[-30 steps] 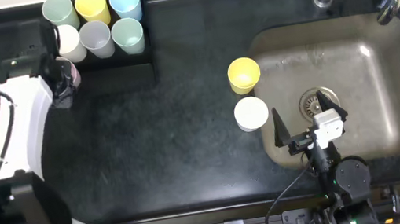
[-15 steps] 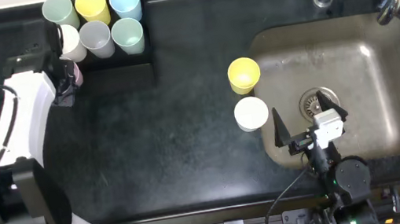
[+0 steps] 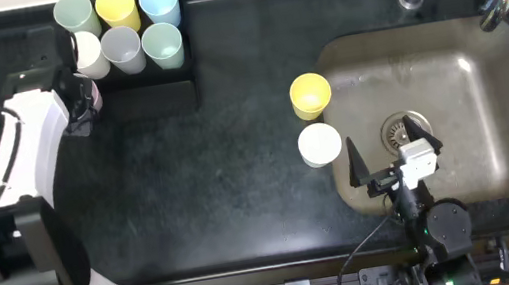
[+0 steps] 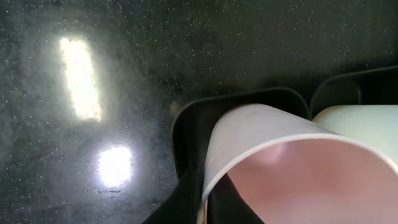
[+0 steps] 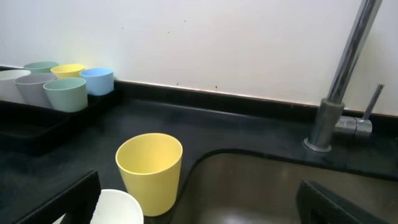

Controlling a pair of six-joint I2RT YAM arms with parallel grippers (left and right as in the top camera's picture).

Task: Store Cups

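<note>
Currently six cups (image 3: 122,45) in the black rack (image 3: 162,98), left hand (image 3: 84,99) tight around a pink cup (image 4: 292,162) above it.

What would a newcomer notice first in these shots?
Probably the pastel cups packed in the black rack at the counter's back-left corner, with the left tool holding a pink cup at an empty rack slot. Next, the yellow cup and white cup standing loose beside the steel sink's left rim, near the open right tool.
</note>
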